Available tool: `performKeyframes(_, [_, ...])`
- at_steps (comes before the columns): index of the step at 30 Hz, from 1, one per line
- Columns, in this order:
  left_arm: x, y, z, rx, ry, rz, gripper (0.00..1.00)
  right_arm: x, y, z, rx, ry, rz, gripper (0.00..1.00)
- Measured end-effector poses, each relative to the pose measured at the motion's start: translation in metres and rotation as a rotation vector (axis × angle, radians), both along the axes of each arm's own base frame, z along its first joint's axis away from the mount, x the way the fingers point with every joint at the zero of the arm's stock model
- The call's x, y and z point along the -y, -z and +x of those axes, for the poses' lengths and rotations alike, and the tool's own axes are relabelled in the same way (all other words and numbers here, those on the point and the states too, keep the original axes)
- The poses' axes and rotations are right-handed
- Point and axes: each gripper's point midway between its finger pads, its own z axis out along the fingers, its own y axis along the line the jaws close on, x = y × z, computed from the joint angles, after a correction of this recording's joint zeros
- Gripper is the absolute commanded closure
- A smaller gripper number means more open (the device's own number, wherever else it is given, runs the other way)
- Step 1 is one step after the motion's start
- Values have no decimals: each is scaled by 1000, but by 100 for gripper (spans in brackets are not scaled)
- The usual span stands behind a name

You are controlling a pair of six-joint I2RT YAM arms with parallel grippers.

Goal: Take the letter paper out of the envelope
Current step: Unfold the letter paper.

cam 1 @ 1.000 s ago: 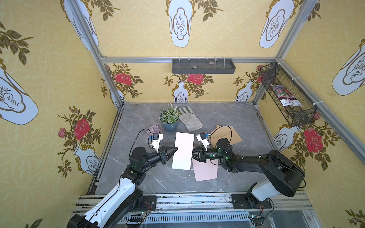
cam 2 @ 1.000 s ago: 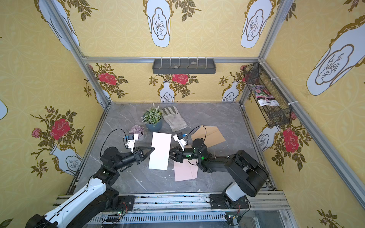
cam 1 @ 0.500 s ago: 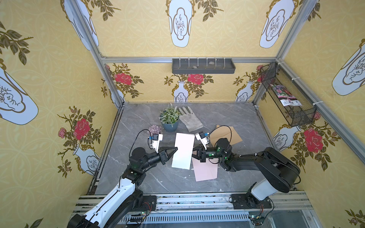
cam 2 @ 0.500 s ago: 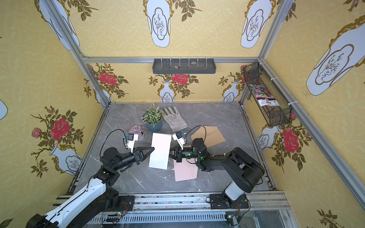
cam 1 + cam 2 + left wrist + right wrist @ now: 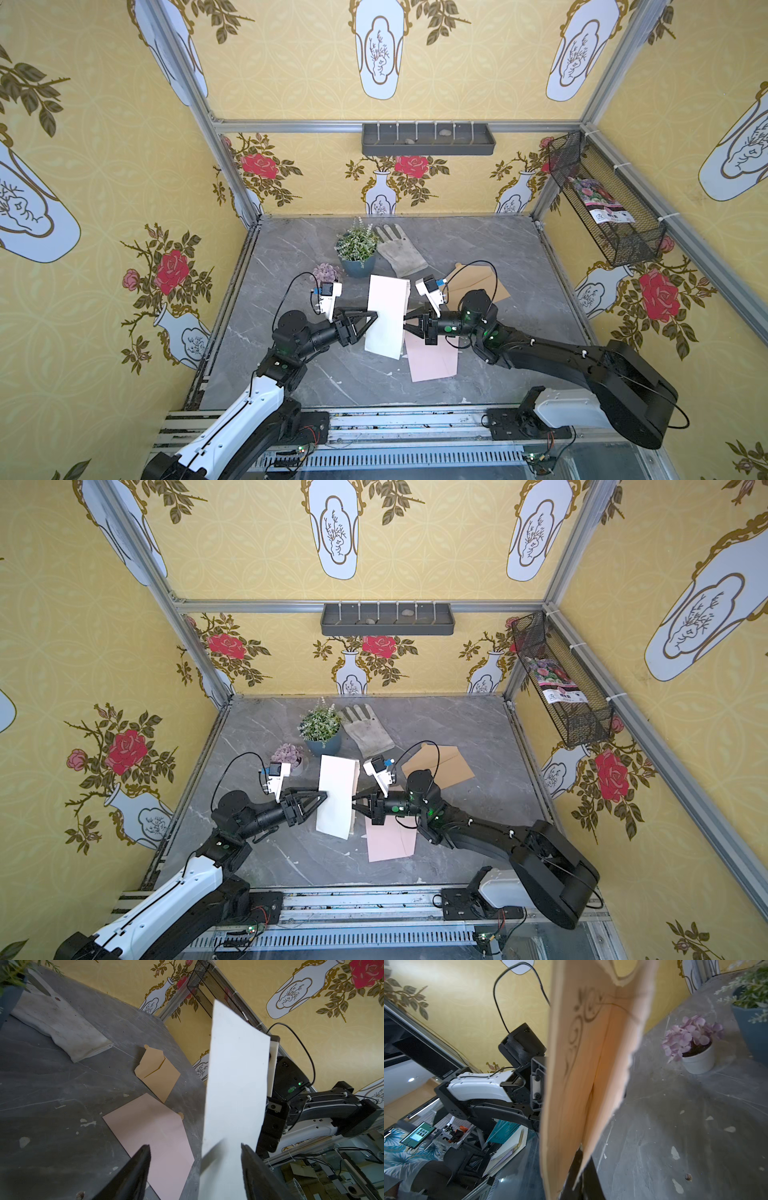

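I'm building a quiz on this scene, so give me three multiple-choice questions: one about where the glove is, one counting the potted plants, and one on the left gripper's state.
1. Where does the glove lie?
A) beside the blue plant pot
B) in the wire basket
C) on the pink envelope

2. How many potted plants stand on the table?
A) one
B) two
C) four

3. The left gripper is:
A) open
B) shut on the glove
C) shut on the pink envelope

Answers:
1 A, it lies flat right next to that pot.
2 B, the blue pot and the small white pot of pink flowers.
3 A, its jaws stand apart at the edge of the letter paper.
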Motion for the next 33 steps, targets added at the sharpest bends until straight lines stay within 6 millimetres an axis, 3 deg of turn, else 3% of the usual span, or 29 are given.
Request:
performKeyframes(4, [-4, -3, 1, 22, -28, 25, 23, 2, 9, 15, -59, 145, -156, 100])
performKeyframes(7, [-9, -1, 2, 24, -57, 60, 24, 5, 27, 22, -99, 246, -312, 100])
performKeyframes(11, [-14, 3, 6, 11, -93, 100, 25, 15, 76, 28, -138, 358, -579, 100])
performKeyframes(15, [-16, 7, 4, -12, -100, 119, 26, 26, 109, 35, -147, 448, -779, 100])
performKeyframes(18, [-18, 14, 4, -43, -109, 137, 28, 21, 113, 36, -122, 474, -850, 100])
performKeyframes(25, [-21, 35, 7, -119, -133, 177, 29, -13, 106, 41, -45, 488, -909, 100])
performKeyframes(33, [-30, 43, 8, -157, -179, 227, 36, -11, 107, 39, -35, 482, -937, 100])
